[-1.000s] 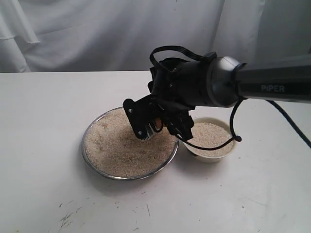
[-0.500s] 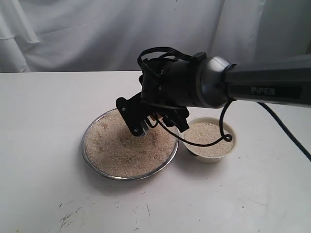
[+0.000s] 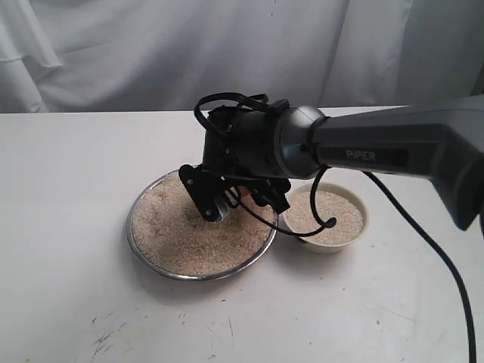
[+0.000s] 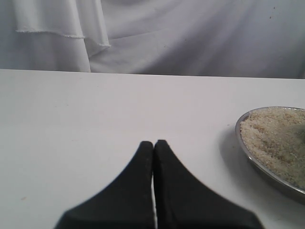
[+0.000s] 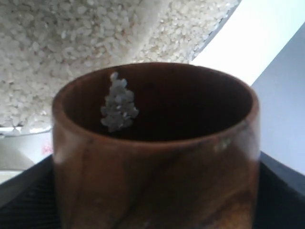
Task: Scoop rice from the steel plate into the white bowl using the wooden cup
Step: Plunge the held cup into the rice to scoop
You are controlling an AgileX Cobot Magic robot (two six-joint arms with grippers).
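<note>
Two arms, entered in order. Right arm point(image 3: 393, 151): reaches in from the right, passing above the white bowl point(image 3: 325, 246) (grain lies heaped in it), wrist angled down over the steel plate point(image 3: 174, 273). Wooden cup point(image 5: 155, 152): reddish-brown, dark inside, a small clump of rice point(image 5: 119, 105) stuck to its inner wall, mouth facing the plate's rice. Right gripper point(image 3: 219, 198): jaws set wide, clamped on the cup's sides. Left gripper point(image 4: 153, 143): fingers pressed together, holding nothing, high over the table point(image 4: 71, 119) beside the plate.

near-empty wooden cup point(image 5: 155, 157) abv steel plate point(image 3: 130, 227)
</note>
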